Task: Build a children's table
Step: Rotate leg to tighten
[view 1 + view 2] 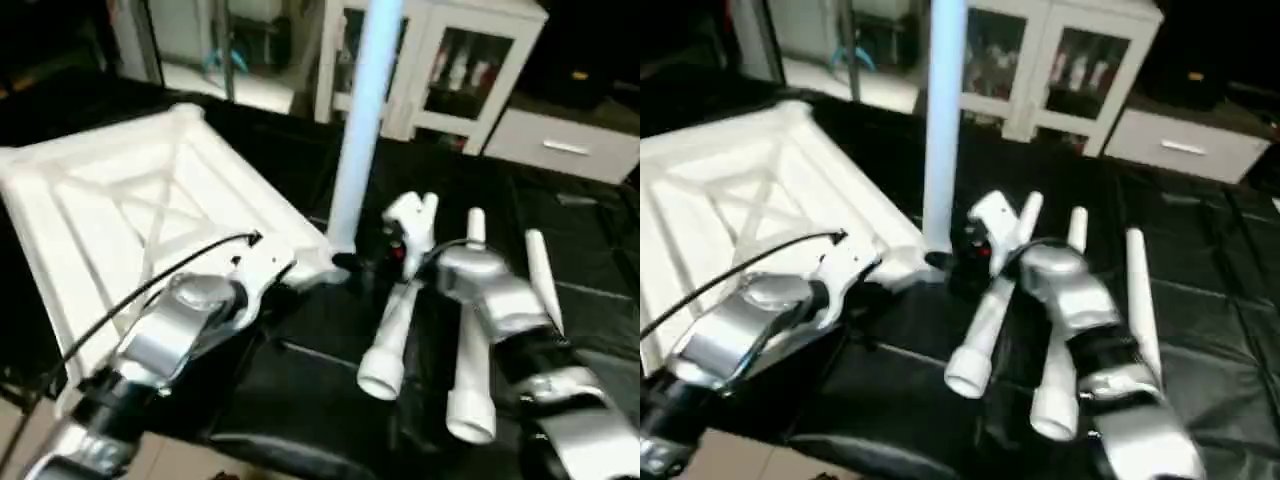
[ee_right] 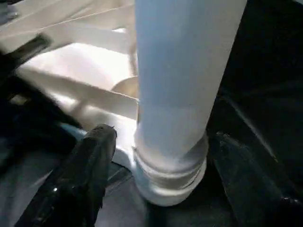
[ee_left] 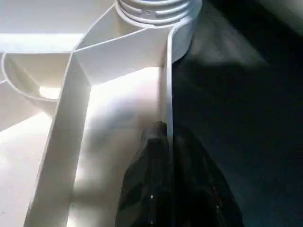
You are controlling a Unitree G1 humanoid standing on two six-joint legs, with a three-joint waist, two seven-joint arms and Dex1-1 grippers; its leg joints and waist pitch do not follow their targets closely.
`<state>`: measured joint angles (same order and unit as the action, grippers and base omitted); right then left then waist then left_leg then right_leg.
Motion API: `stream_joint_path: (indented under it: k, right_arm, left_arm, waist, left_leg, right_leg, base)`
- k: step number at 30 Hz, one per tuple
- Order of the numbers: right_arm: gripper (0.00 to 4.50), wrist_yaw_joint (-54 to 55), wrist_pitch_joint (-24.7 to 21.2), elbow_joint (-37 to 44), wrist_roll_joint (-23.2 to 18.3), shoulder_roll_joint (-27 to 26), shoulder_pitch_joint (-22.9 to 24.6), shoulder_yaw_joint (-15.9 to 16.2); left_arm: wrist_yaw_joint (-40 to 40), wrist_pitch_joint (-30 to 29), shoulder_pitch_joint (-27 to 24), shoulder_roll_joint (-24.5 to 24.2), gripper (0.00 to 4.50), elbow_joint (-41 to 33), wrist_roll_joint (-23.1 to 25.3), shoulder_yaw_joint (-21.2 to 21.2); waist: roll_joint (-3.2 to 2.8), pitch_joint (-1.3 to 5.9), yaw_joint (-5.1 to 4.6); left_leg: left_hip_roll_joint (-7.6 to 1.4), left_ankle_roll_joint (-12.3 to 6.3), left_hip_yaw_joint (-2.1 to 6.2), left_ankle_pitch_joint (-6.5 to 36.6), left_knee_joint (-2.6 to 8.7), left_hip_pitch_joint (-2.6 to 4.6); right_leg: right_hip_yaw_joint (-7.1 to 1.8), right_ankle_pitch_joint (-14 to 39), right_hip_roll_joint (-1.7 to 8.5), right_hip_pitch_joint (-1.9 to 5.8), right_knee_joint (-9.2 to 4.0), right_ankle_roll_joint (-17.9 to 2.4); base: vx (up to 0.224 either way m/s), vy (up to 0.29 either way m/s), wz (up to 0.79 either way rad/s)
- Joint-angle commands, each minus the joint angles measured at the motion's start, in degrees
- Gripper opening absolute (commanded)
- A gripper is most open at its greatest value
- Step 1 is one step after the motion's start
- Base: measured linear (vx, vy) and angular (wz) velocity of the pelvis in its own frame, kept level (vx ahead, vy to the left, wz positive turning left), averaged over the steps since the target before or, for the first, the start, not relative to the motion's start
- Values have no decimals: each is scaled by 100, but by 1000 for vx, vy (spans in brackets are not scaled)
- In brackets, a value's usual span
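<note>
Table top (image 1: 130, 210): white plastic, lying ribbed side up on the black mat, the X of ribs showing.
Standing leg (image 1: 360, 130): one white tube leg upright in the top's near right corner socket (image 2: 165, 182), its threaded collar seated there.
Loose legs (image 1: 400, 320): three more white tube legs lie on the mat just right of that corner, side by side.
Left gripper (image 3: 166, 142): fingers pinched together on the top's thin outer rim wall, a little back from the socketed corner, steadying the top.
Right gripper (image 2: 156, 165): jaws stand apart on either side of the upright leg's base, one finger (image 2: 92, 156) clear of the tube; it grips nothing that I can see.
Risk: if the leg is only partly screwed in, it could lean or topple once unsupported. The right arm, pulling away, could knock it or roll the loose legs toward the mat's edge.
Risk at rim: the thin wall may flex or slip from the pinch, letting the top shift.
Surface (image 1: 600, 250): black padded mat with creases.
Room: white glass-door cabinets (image 1: 470, 60) behind the top, dim surroundings.
</note>
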<state>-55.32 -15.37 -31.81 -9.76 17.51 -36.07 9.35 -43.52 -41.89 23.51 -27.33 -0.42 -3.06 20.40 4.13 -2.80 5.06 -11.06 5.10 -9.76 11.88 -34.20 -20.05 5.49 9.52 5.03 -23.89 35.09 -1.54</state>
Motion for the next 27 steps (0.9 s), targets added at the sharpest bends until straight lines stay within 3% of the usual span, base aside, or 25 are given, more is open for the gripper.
stream_joint_path:
  k: [1,4,8,9,10,14,21,27]
  right_arm:
    - [350,-348,-104,208,-93,129,37,69]
    - [350,-1029,-211,565,-46,480,211,329]
    - [350,-1541,-392,845,-61,729,375,636]
    - [350,-1572,-384,864,-52,744,392,662]
    - [350,-1666,-330,934,21,798,465,788]
    - [350,-1445,-84,755,247,695,449,832]
    - [350,-1391,-7,726,347,722,423,944]
    - [335,-1316,147,542,539,688,384,976]
  left_arm:
    - [-438,179,-95,-19,0,-208,-211,255]
    - [-1022,86,-213,-383,0,-600,-425,383]
    - [-1066,148,-191,-457,0,-601,-411,373]
    - [-1069,148,-187,-460,0,-595,-411,373]
    - [-1104,165,-178,-473,0,-573,-406,373]
    - [-1177,187,-183,-494,0,-589,-412,360]
    - [-1224,192,-183,-525,0,-600,-407,352]
    - [-1226,193,-183,-530,0,-586,-396,338]
  waist:
    - [-91,333,14]
    - [-94,341,39]
    - [-97,324,80]
    - [-94,320,84]
    - [-89,299,99]
    - [-70,307,104]
    - [-73,333,100]
    - [-71,316,101]
  left_leg:
    - [-235,-220,43,815,425,10]
    - [-235,-195,35,799,422,30]
    - [-232,-176,23,837,426,40]
    - [-229,-160,27,872,429,27]
    - [-235,-93,40,1075,448,25]
    - [-241,22,63,1247,456,30]
    - [-229,-31,50,918,436,22]
    - [-230,-22,53,1070,443,23]
  right_leg:
    - [-326,1134,355,357,-361,-1118]
    - [-328,917,341,350,-323,-1217]
    - [-334,899,335,337,-337,-1263]
    - [-337,972,342,348,-347,-1242]
    - [-330,1378,356,349,-390,-1122]
    - [-333,1814,377,339,-427,-925]
    - [-332,1238,354,355,-363,-1058]
    - [-329,1579,366,348,-399,-997]
  base:
    - [0,0,0]
    - [0,0,0]
    - [0,0,0]
    - [0,0,0]
    - [0,0,0]
    - [0,0,0]
    - [0,0,0]
    - [0,0,0]
